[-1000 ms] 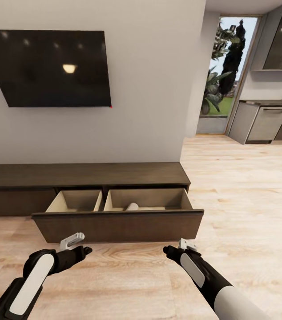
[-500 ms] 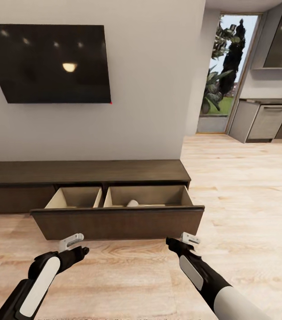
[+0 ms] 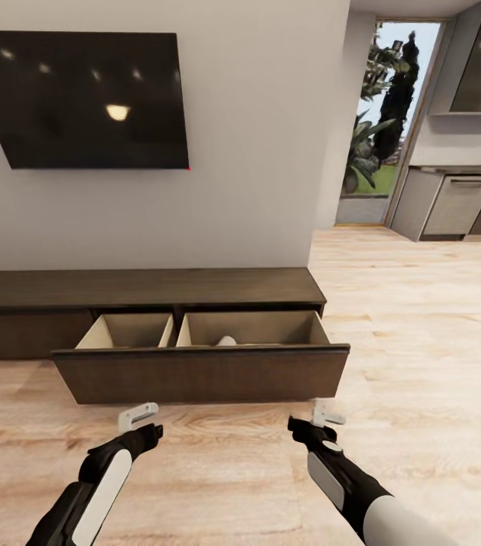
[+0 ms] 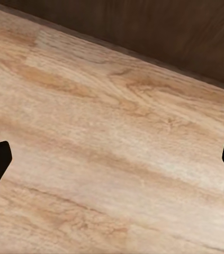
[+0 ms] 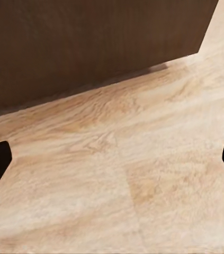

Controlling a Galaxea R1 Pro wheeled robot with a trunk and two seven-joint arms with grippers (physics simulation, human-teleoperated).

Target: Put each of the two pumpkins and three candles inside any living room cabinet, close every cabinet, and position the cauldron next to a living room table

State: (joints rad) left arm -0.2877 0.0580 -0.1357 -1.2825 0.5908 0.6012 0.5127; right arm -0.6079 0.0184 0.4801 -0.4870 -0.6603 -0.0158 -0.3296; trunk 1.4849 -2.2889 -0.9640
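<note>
Since a second ago the cabinet [image 3: 146,292] has shifted up in the head view, suggesting the robot's body is lowering; its wide drawer [image 3: 199,371] remains out holding one candle [image 3: 227,341], with left hand [image 3: 139,416] and right hand [image 3: 325,412] both open, empty.

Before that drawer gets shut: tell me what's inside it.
One pale candle pokes above the drawer front in the right compartment. The left compartment shows bare beige walls; both floors are hidden by the front.

Both arms pulled back from cabinet [image 3: 195,371] drawer; cam shifted slightly.
</note>
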